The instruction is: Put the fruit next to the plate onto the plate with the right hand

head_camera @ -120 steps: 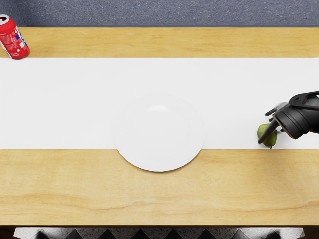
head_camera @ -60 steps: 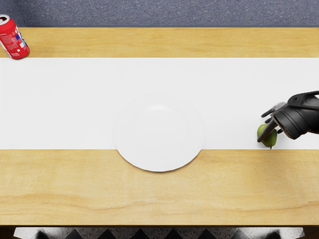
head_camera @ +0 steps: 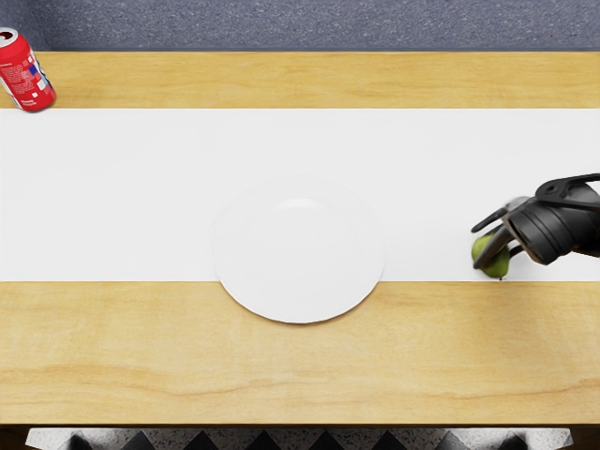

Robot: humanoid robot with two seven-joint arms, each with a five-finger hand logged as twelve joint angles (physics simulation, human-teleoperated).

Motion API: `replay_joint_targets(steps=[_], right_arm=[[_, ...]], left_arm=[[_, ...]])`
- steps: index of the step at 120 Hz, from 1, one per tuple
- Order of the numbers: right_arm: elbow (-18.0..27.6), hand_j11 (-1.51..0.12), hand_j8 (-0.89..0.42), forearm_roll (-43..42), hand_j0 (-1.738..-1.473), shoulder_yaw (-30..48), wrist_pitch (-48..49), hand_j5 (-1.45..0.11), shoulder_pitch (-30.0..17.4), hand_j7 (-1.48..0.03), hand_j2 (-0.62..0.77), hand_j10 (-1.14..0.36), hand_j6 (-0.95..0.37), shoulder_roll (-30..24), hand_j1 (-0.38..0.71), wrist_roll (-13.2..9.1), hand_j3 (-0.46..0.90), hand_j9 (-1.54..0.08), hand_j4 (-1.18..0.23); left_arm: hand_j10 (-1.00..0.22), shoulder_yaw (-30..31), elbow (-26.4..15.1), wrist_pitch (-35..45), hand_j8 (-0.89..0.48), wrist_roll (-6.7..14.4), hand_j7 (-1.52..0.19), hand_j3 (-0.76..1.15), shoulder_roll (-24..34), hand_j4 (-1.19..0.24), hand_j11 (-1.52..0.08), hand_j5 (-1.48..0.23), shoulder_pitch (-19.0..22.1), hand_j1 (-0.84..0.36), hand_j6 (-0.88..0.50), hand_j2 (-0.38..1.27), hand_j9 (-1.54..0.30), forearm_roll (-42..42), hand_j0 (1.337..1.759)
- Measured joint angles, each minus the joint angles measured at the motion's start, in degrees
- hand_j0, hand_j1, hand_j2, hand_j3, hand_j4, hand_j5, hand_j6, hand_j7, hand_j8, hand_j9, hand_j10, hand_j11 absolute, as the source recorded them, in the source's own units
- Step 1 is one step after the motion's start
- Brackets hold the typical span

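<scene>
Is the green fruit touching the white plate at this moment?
Apart. The head view shows a broad strip of white cloth between the green fruit, held in the right robot hand, and the rim of the plate.

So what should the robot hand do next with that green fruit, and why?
Probably lift a little, then carry it left toward the white plate. The right hand has its fingers wrapped around the green fruit, which lies on the white cloth well to the plate's right, so it looks gripped but not delivered.
</scene>
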Motion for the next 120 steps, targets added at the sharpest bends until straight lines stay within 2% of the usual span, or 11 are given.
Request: replay_joint_targets(steps=[28, 30, 31, 37, 49, 65, 77, 90, 109, 114, 120], right_arm=[[0.0, -1.11, -0.33, 0.4, -1.654, 7.0, 0.2, -1.13, -1.4, -1.06, 0.45, -0.46, -0.48, -0.5, 0.3, 0.0, 0.0, -1.11, -0.77], [0.0, -1.12, -0.31, 0.4, -1.654, 8.6, 0.2, -1.14, -1.8, -1.06, 0.45, -0.46, -0.48, -0.9, 0.3, 0.0, 0.0, -1.12, -0.78], [0.0, -1.13, -0.38, 0.4, -1.654, 9.6, 0.1, -1.13, -2.1, -1.07, 0.45, -0.45, -0.48, -1.2, 0.3, -0.1, 0.0, -1.13, -0.79], [0.0, -1.15, -0.34, 0.5, -1.655, 17.0, 0.3, -1.16, -4.4, -1.08, 0.51, -0.46, -0.48, -3.6, 0.3, 0.0, 0.0, -1.16, -0.79], [-0.8, -1.17, -0.33, 0.6, -1.655, 35.7, 7.0, -1.19, -13.2, -1.1, 0.53, -0.45, -0.48, -5.5, 0.31, 0.0, 0.0, -1.19, -0.8], [-6.8, -1.19, -0.36, 0.5, -1.655, 46.8, 15.7, -1.21, -18.5, -1.12, 0.52, -0.5, -0.51, 4.5, 0.29, 0.0, 0.0, -1.21, -0.81], [-12.1, -1.18, -0.35, 0.1, -1.657, 49.7, 19.4, -1.22, -19.8, -1.12, 0.56, -0.51, -0.48, 13.1, 0.32, 0.0, 0.0, -1.19, -0.82], [-14.3, -1.16, -0.35, -0.4, -1.657, 51.4, 21.1, -1.2, -20.3, -1.13, 0.62, -0.51, -0.49, 17.2, 0.36, 0.0, 0.0, -1.17, -0.83], [-13.7, -0.57, -0.18, -4.3, -1.658, 52.9, 22.9, -0.59, -20.7, -0.56, 0.27, -0.26, -0.25, 17.2, 0.01, 0.0, 0.0, -0.58, -0.41], [-11.0, -0.47, -0.15, -4.5, -1.658, 56.4, 26.5, -0.49, -22.5, -0.46, 0.22, -0.21, -0.21, 13.9, -0.05, 0.0, 0.0, -0.47, -0.34], [-8.0, -0.37, -0.12, -3.4, -1.658, 64.0, 34.9, -0.39, -27.8, -0.36, 0.17, -0.17, -0.17, 7.4, -0.11, 0.0, 0.0, -0.38, -0.27]], left_arm=[[0.0, 0.0, 0.0, 0.0, 0.0, 0.0, 0.0, 0.0, 0.0, 0.0, 0.0, 0.0, 0.0, 0.35, 0.0, 0.0, 0.0, 0.0, 1.658], [0.0, 0.0, 0.0, 0.0, 0.0, 0.0, 0.0, 0.0, 0.0, 0.0, 0.0, 0.0, 0.0, 0.35, 0.0, 0.0, 0.0, 0.0, 1.658], [0.0, 0.0, 0.0, 0.0, 0.0, 0.0, 0.0, 0.0, 0.0, 0.0, 0.0, 0.0, 0.0, 0.35, 0.0, 0.0, 0.0, 0.0, 1.658], [0.0, 0.0, 0.0, 0.0, 0.0, 0.0, 0.0, 0.0, 0.0, 0.0, 0.0, 0.0, 0.0, 0.35, 0.0, 0.0, 0.0, 0.0, 1.658], [0.0, 0.0, 0.0, 0.0, 0.0, 0.0, 0.0, 0.0, 0.0, 0.0, 0.0, 0.0, 0.0, 0.35, 0.0, 0.0, 0.0, 0.0, 1.658], [0.0, 0.0, 0.0, 0.0, 0.0, 0.0, 0.0, 0.0, 0.0, 0.0, 0.0, 0.0, 0.0, 0.35, 0.0, 0.0, 0.0, 0.0, 1.658], [0.0, 0.0, 0.0, 0.0, 0.0, 0.0, 0.0, 0.0, 0.0, 0.0, 0.0, 0.0, 0.0, 0.35, 0.0, 0.0, 0.0, 0.0, 1.658], [0.0, 0.0, 0.0, 0.0, 0.0, 0.0, 0.0, 0.0, 0.0, 0.0, 0.0, 0.0, 0.0, 0.35, 0.0, 0.0, 0.0, 0.0, 1.658], [0.0, 0.0, 0.0, 0.0, 0.0, 0.0, 0.0, 0.0, 0.0, 0.0, 0.0, 0.0, 0.0, 0.35, 0.0, 0.0, 0.0, 0.0, 1.658], [0.0, 0.0, 0.0, 0.0, 0.0, 0.0, 0.0, 0.0, 0.0, 0.0, 0.0, 0.0, 0.0, 0.35, 0.0, 0.0, 0.0, 0.0, 1.658], [0.0, 0.0, 0.0, 0.0, 0.0, 0.0, 0.0, 0.0, 0.0, 0.0, 0.0, 0.0, 0.0, 0.35, 0.0, 0.0, 0.0, 0.0, 1.658]])
